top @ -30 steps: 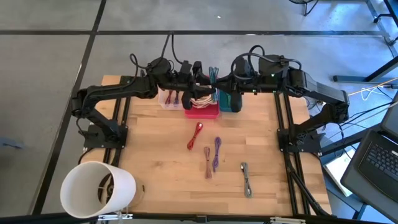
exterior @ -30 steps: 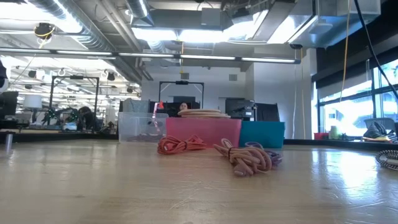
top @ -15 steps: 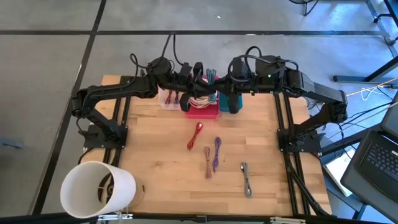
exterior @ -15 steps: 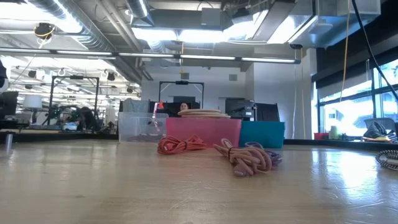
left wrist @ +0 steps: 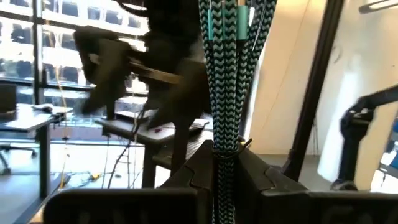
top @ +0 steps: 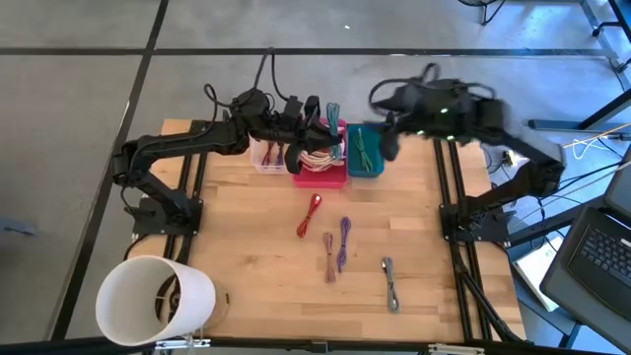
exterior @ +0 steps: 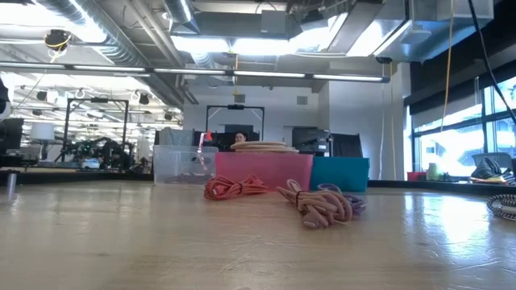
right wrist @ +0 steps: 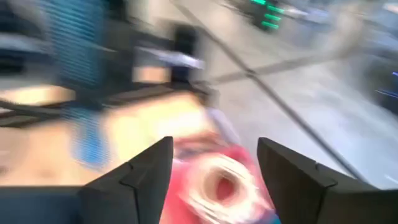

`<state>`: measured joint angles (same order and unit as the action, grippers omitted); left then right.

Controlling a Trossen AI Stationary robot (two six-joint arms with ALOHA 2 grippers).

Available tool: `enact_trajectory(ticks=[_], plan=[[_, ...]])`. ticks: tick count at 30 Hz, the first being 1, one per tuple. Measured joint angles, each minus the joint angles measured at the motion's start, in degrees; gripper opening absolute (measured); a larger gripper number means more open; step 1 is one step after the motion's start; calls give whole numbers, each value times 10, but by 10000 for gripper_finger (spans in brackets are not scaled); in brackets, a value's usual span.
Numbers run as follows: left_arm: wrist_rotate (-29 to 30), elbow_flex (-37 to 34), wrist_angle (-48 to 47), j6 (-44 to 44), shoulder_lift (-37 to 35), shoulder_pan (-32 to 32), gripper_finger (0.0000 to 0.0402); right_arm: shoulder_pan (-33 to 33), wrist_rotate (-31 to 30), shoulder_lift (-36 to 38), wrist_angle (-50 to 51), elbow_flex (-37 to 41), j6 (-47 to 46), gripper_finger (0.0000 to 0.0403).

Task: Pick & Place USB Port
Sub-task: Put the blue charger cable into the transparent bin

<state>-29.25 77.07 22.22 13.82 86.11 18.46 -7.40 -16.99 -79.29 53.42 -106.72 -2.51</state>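
My left gripper point(top: 323, 126) hovers over the far bins, shut on a teal-and-black braided USB cable bundle point(left wrist: 227, 74); the same bundle point(top: 333, 112) shows in the high view. My right gripper point(right wrist: 214, 180) stands open with nothing between its fingers; it is off to the right of the teal bin point(top: 379, 170), which holds a green cable point(top: 365, 148). Red point(top: 313, 212), pink point(top: 328, 256), purple point(top: 343, 240) and grey point(top: 390, 282) cable bundles lie on the wooden table. My left gripper pinches the teal braided bundle between its two fingers at the bundle's lower end point(left wrist: 224, 163). The strands run along the fingers and rise past their tips. The bundle is lifted clear above the pink bin point(top: 318, 176).
A clear bin point(top: 266, 158), the pink bin with coiled pale cables and the teal bin stand side by side at the table's far edge. A large white bucket point(top: 153, 299) sits at the near left corner. Bare wood lies between the bins and the loose cables.
My right gripper has drawn back from the teal bundle and swung fast toward the table's right edge. The teal bin, which it covered, now shows with a green cable in it. The left gripper stays in place with the bundle.
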Motion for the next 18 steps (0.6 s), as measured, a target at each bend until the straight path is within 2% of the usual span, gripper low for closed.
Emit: enact_trajectory(ticks=[4, 8, 12, 15, 18], plan=[[-2, 0, -6, 4, 0, 7, 22, 1, -98, 25, 117, -47, -36, 251], [2, 0, -15, 9, 0, 22, 22, 0, -136, 45, 209, -72, -99, 249], [15, 1, -44, 20, 0, 43, 22, 1, -142, 66, 277, -73, -147, 242], [64, 26, -123, 14, 1, 59, 22, 1, -141, 71, 312, -73, -178, 237], [146, 80, -237, -20, 1, 71, 22, 1, -142, 71, 323, -73, -183, 232]])
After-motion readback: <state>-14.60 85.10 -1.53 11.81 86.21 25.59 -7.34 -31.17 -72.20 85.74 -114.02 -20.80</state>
